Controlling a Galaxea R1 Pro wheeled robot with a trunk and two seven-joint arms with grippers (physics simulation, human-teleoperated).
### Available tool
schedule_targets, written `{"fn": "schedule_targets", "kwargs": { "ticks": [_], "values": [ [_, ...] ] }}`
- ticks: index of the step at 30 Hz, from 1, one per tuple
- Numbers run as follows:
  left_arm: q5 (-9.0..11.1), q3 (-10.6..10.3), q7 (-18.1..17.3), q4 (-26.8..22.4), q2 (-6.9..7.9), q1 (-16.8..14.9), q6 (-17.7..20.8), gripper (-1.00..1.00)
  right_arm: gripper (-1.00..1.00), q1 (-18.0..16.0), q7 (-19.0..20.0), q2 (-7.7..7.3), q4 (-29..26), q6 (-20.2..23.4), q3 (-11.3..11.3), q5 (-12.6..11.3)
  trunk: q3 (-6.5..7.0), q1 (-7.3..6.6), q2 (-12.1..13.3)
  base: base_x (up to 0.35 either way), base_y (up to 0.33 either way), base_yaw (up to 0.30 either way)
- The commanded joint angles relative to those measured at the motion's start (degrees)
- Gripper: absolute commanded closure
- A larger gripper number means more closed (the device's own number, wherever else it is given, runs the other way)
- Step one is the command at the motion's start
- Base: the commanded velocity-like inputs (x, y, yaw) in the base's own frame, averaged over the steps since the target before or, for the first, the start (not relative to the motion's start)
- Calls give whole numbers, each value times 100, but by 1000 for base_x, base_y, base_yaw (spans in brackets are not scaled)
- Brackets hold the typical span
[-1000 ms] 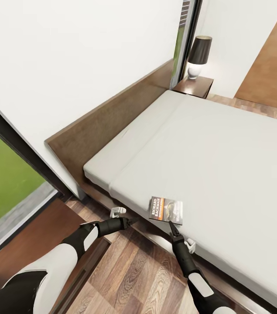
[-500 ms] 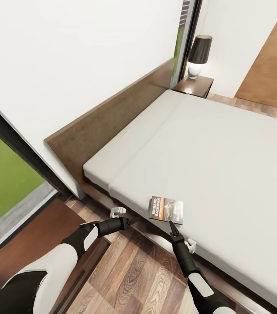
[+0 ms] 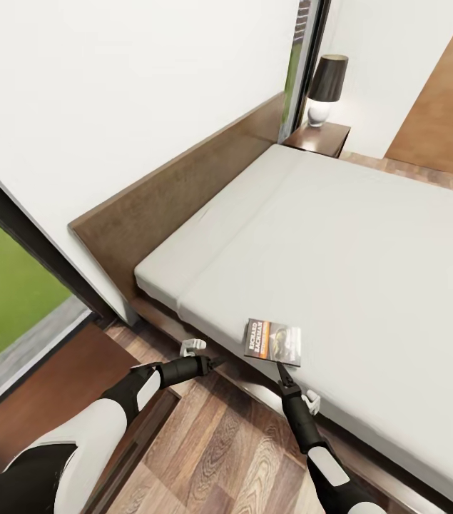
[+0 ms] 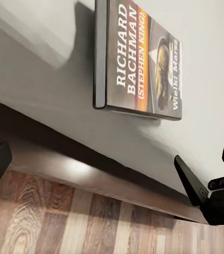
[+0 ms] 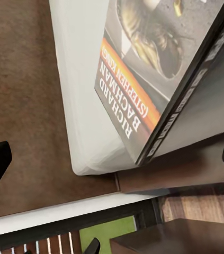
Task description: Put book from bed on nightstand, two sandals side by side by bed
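I'm parked at the near corner of the low bed with the dark brown wooden frame and pale grey-white mattress (image 3: pixel 369 235). The thin paperback with a dark cover, orange band and white "Richard Bachman" lettering (image 3: pixel 274 342) lies flat on the mattress, right at the near edge, close to the corner.

Right gripper (image 3: pixel 283 372) points up at the book's near edge, tips just short of the cover. From the head view I can't tell whether it touches. In the right wrist view the book (image 5: pixel 159 79) sits between the two dark fingertips at the frame's sides, so the jaws stand wide, holding nothing.

Left gripper (image 3: pixel 215 363) hangs over the brown wood-plank floor (image 3: pixel 226 457) just beside the bed frame, left of the book and apart from it. Its wrist view shows the book (image 4: pixel 138 63) on the mattress above the frame edge, with the right gripper (image 4: pixel 209 185) coming in from the side. The left fingertips sit far apart at the frame's sides: jaws wide, empty.

Far end of the headboard: small glossy dark brown nightstand (image 3: pixel 319 139) with a white-based, dark-shaded lamp (image 3: pixel 324 89) on top, next to a tall dark-framed window (image 3: pixel 304 64). Another dark-framed window (image 3: pixel 12 285) is on my left.
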Motion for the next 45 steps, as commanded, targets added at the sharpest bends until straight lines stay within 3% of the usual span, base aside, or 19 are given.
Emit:
{"fn": "schedule_targets", "kwargs": {
  "ticks": [1,7,26,38,45],
  "values": [
    [11,41,-23,0,-3,-2,60,-100,-100,-3,22,2,6,-7,-2,-26,-22,22,-44,0,0,0],
    [11,41,-23,0,-3,-2,60,-100,-100,-3,22,2,6,-7,6,-18,-129,154,-284,0,0,0],
    [11,41,-23,0,-3,-2,60,-100,-100,-3,14,2,-3,4,18,36,-129,154,-284,0,0,0],
    [11,40,-23,0,-3,-2,60,-100,-100,-3,24,10,6,11,16,11,-345,418,-765,0,0,0],
    [11,41,-23,0,-3,-2,60,-100,-100,-3,30,11,6,1,16,-5,-345,418,-765,0,0,0]
  ]
}}
